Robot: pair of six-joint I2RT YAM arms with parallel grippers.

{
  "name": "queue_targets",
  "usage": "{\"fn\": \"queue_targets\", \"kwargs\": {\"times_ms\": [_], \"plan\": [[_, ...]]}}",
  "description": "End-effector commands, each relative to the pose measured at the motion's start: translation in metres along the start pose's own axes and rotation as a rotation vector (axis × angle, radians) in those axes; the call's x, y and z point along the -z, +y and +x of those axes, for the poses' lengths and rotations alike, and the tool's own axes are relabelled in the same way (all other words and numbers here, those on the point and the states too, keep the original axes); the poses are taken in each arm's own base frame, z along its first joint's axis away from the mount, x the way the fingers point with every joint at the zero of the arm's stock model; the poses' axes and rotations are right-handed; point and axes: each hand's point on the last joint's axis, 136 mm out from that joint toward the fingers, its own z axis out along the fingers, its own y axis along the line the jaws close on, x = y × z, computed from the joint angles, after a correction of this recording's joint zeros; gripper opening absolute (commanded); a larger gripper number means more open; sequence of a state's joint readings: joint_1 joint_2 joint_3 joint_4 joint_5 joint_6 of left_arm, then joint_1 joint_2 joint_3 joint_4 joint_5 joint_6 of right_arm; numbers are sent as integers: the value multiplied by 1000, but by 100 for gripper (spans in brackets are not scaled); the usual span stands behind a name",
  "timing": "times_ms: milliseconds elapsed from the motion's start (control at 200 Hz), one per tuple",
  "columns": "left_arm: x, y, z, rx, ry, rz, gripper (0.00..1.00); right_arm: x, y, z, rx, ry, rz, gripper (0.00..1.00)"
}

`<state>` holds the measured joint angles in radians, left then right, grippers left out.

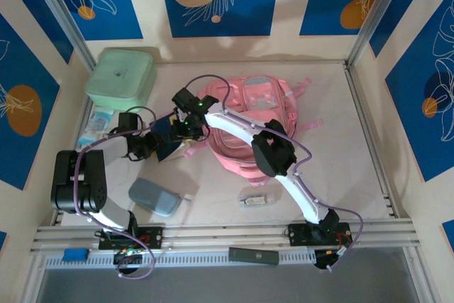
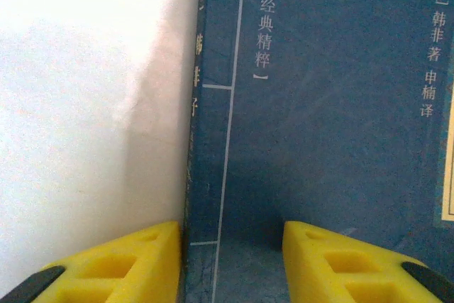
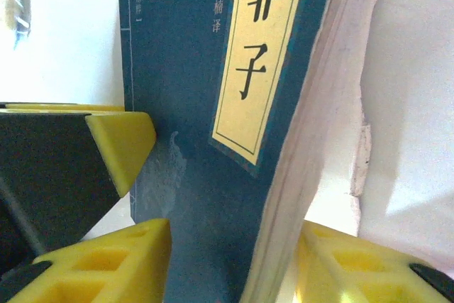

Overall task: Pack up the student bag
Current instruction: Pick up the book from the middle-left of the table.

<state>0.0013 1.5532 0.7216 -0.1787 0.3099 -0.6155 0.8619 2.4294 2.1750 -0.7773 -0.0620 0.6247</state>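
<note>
Although both arms meet at a blue book [image 1: 169, 144], the packing is, as I judge, only at its beginning. From the top camera, the student bag [image 1: 262, 101] lies near the far edge of the table [image 1: 340, 147], about in the middle. I cannot tell if its mouth is open. The left gripper [image 1: 150, 145] and the right gripper [image 1: 186, 131] are at the book, just beside the left side of the bag, and the book is not inside yet. A mint-green box [image 1: 120, 76] sits in the far left corner. A grey-blue pouch [image 1: 154, 197] and a small clear item [image 1: 255, 200] lie toward the near edge, all outside the bag.

In the left wrist view, the yellow fingers [image 2: 135, 264] stand before the spine and cover of the book. Whether these jaws clamp it I cannot tell.

In the right wrist view, the book stands edge-on between the jaws, one finger on the cover side and one on the page side, and this gripper is closing but does not grip it yet. The book has yet to go in, and probably the other things after it.
</note>
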Motion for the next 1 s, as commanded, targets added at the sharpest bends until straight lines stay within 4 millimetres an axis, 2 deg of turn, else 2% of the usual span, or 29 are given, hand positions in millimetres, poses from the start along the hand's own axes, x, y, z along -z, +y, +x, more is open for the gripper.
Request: {"fn": "queue_targets", "kwargs": {"times_ms": [0,215,460,755,875,995], "plan": [[1,0,8,-14,15,3,43,21,27,5,42,-4,-53,41],[1,3,9,-17,15,-10,43,29,29,4,47,-14,-48,30],[3,3,10,-17,15,-10,43,38,30,4,55,-18,-33,26],[3,4,12,-18,15,-13,43,39,28,5,54,-10,-31,14],[6,2,10,-14,10,-12,44,46,33,3,52,-18,-49,5],[16,-6,2,-16,-12,1,49,59,45,-2,42,-32,-105,0]]}}
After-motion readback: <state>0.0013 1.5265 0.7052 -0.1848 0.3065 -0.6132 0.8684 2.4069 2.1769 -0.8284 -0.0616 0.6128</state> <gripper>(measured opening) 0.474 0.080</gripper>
